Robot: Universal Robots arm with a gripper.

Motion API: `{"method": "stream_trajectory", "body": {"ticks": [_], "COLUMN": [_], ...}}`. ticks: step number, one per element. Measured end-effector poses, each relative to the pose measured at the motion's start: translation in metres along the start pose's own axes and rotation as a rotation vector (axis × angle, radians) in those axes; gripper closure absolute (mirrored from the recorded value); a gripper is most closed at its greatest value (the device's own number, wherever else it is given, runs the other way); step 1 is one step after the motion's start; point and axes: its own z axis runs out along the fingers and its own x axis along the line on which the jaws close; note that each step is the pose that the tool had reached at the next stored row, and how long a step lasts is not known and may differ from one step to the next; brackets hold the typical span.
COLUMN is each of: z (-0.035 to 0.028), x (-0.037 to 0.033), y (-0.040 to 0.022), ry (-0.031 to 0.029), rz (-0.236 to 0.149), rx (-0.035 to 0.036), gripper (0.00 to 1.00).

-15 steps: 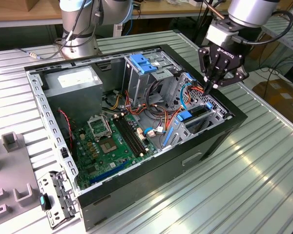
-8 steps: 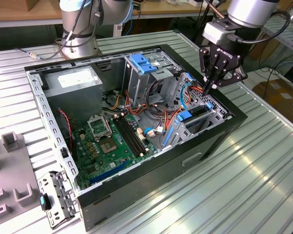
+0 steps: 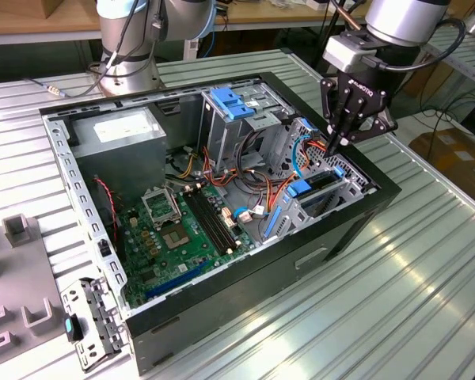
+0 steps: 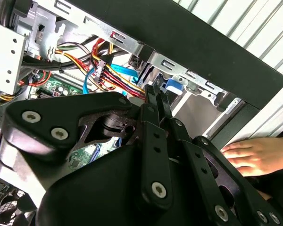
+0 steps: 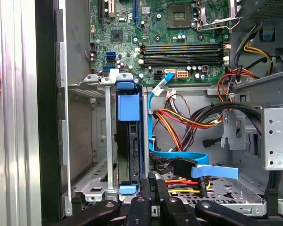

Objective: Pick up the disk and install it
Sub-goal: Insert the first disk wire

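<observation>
1. My hand (image 5: 152, 184) hangs low over the front corner of the case, its fingers (image 4: 155, 96) closed on something thin, apparently a cable's connector, the tips just beside the cage.
2. Close to those tips is the disk (image 5: 131, 146), standing on edge in a slot of the cage (image 5: 85, 84), a blue rail (image 5: 128, 107) capping its upper edge. It looks seated, or close to it; I cannot tell whether it is fully home.
3. I judge the disk stiff and fairly heavy for its bulk, a metal body with smooth faces that could slip, and sensitive to knocks. The plastic rails look the weaker part and may flex, so I would take hold across the metal body at its narrow edges, or press squarely on the rail end, never on the label face.
4. Just beside the cage run the cables (image 5: 179, 117), loose and soft, apt to snag a finger.
5. Beyond them lies the board (image 5: 179, 28), well apart from my hand.
6. Farther out, a person's fingers (image 4: 247, 153) rest on the ribbed surface (image 3: 427, 261), beside the case.
</observation>
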Motion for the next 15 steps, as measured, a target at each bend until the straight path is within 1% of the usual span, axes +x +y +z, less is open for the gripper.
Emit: {"method": "stream_trajectory", "body": {"ticks": [11, 13, 15], "z": [0.0000, 0.0002, 0.0020], "x": [0.0000, 0.0001, 0.0011], "y": [0.0004, 0.0031, 0.0051], "ry": [0.0000, 0.0000, -0.0002], "rz": [0.000, 0.000, 0.003], "rx": [0.0000, 0.0000, -0.0001], "gripper": [0.83, 0.83, 0.83]}}
